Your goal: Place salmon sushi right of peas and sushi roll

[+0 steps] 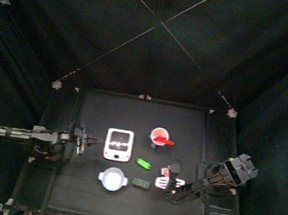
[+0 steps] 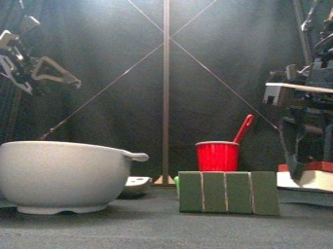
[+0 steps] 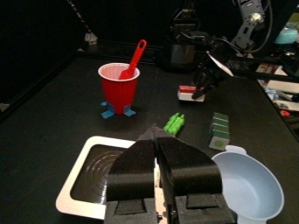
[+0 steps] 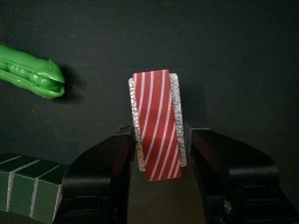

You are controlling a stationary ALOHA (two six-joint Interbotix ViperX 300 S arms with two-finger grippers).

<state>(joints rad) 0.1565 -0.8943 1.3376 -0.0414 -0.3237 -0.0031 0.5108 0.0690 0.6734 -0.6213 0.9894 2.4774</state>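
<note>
- No lettering, brand, number or sign can be read anywhere from here.
- The salmon sushi [image 4: 158,122] carries only slanted red and white stripes, no writing.
- The red cup [image 3: 118,83] is plain on its wall, with no logo showing.
- The white tray [image 1: 119,143] has dark marks on it, too small to read as text.
- The green block [image 2: 229,192] shows only dividing lines across its face, no characters.
- The peas [image 4: 33,73] and the white bowl [image 2: 58,172] are unmarked.
</note>
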